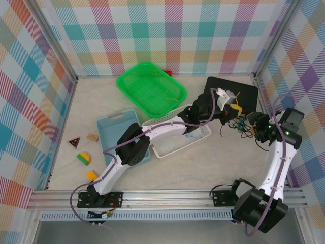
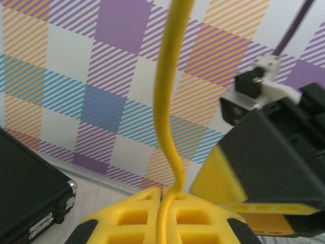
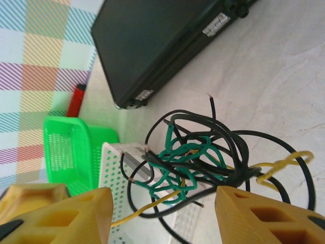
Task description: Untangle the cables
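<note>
My left claw [image 2: 162, 198] was clamped fully shut on the yellow cable [image 2: 165, 101]. My right claw [image 3: 162, 203] stood about half open with nothing gripped, its fingers flanking the knot [image 3: 193, 157] of black, dark green and yellow cables, which appeared to hang well above the table [image 3: 269, 76] near the black case [image 3: 157, 40]. I judged the wires light, thin, springy and slippery, best taken at a free black end or outer loop rather than the core; no legible marking was found.
</note>
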